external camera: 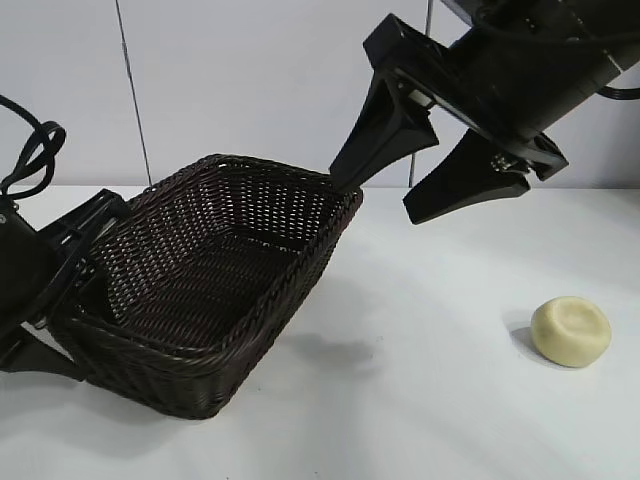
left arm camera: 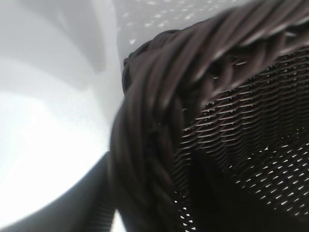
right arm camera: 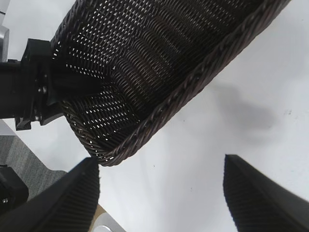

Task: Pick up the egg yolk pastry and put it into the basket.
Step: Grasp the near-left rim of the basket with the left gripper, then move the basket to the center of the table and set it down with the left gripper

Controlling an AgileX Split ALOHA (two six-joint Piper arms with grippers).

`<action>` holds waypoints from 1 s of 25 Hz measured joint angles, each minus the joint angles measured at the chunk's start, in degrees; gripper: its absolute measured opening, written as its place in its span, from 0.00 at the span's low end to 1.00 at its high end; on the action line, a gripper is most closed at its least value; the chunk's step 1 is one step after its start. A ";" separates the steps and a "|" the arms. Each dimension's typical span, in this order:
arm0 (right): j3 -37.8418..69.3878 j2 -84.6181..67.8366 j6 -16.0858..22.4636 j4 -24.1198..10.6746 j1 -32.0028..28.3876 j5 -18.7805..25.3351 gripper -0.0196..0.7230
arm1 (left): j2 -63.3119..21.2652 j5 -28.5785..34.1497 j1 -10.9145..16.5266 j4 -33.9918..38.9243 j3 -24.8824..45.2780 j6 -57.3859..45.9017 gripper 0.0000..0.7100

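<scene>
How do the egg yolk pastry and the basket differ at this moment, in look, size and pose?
The egg yolk pastry is small, pale yellow and smooth; the basket is large, dark brown and woven. The pastry lies flat on the white table, untouched; the basket is tilted, its far end raised, with the left gripper at its rim. Both rest on the same table.
</scene>
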 joint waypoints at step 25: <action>0.00 0.00 0.43 0.00 0.00 0.22 0.72 | 0.45 18.88 4.78 9.35 -17.78 11.01 0.14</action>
